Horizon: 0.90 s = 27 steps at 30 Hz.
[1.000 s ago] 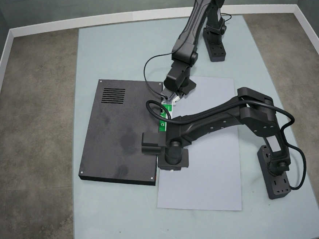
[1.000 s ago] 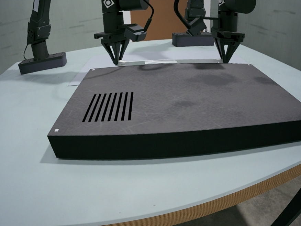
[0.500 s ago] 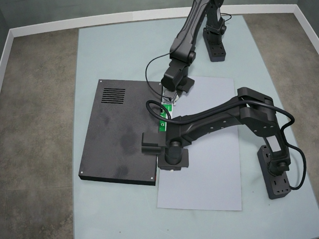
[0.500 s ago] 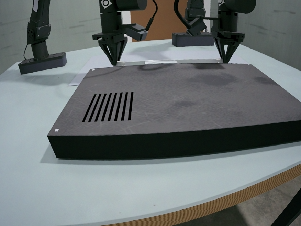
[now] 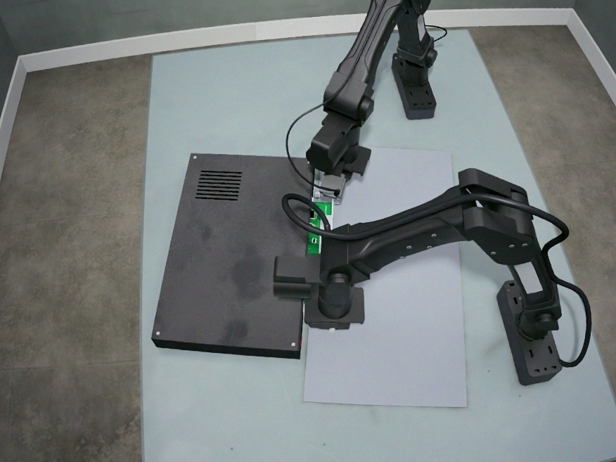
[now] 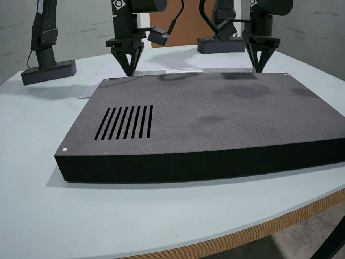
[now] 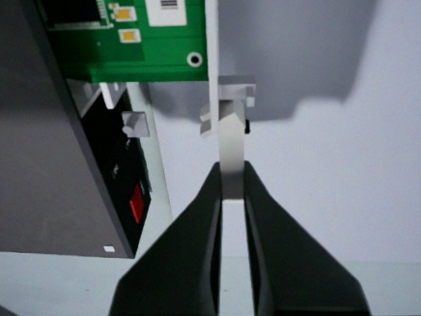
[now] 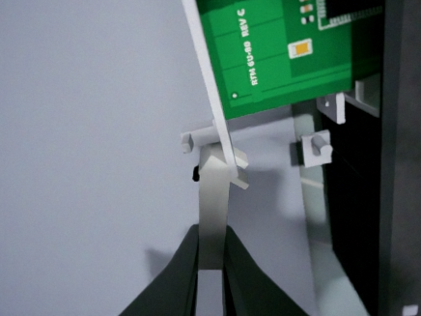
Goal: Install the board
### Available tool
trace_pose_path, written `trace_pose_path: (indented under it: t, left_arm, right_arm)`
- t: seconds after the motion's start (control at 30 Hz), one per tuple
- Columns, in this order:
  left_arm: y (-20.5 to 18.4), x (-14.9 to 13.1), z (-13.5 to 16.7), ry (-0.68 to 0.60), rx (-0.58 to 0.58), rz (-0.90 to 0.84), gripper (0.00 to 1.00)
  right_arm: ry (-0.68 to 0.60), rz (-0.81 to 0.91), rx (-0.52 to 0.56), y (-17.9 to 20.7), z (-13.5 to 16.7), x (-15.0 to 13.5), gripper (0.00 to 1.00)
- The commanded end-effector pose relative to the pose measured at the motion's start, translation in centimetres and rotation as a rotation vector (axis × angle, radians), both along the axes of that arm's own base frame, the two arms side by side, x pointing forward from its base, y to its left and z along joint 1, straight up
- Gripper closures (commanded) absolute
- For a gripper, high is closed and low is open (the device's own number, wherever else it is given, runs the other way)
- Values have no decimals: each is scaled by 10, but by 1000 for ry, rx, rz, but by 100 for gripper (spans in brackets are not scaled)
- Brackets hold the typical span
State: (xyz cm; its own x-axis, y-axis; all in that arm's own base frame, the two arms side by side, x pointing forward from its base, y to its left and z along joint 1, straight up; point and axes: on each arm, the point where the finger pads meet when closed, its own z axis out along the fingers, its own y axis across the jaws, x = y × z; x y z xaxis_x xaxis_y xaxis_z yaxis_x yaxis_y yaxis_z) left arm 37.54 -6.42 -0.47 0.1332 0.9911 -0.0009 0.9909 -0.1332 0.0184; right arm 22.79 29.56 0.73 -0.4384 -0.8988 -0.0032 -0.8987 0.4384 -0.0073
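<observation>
The black enclosure (image 5: pixel 231 256) lies on the bench, its open front facing the pale mat. The green board (image 5: pixel 318 225) sits component side up, partly in the slot, with a strip still outside and its panel skewed to the front. My left gripper (image 7: pixel 232 170) is shut on the near-end lever (image 7: pixel 233 147), which lies in line with the panel. My right gripper (image 8: pixel 210 236) is shut on the other lever (image 8: pixel 212 205), which lies nearly in line with the tilted panel. Both lever hooks stand apart from the enclosure's tabs (image 7: pixel 135 123) (image 8: pixel 316 147). From the back, the right gripper (image 6: pixel 128 70) and left gripper (image 6: pixel 258 67) stand behind the enclosure (image 6: pixel 201 117).
A pale grey mat (image 5: pixel 396 287) lies in front of the enclosure under both grippers. The arm bases (image 5: pixel 416 91) (image 5: pixel 534 349) stand beyond the mat. The bench's rounded edge (image 6: pixel 259 230) runs close to the enclosure's back side.
</observation>
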Motion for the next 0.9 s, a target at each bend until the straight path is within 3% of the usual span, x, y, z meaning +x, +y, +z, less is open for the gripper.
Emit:
trace_pose_path:
  t: [0.0,0.4,0.87]
  left_arm:
    - [1,4,5,-13,-4,1,97]
    - [1,4,5,-13,-4,1,97]
    - [1,4,5,-13,-4,1,97]
  right_arm:
    - [-2,80,-3,-3,4,7,97]
    - [0,241,-6,-5,3,13,97]
    - [0,238,-6,-5,3,13,97]
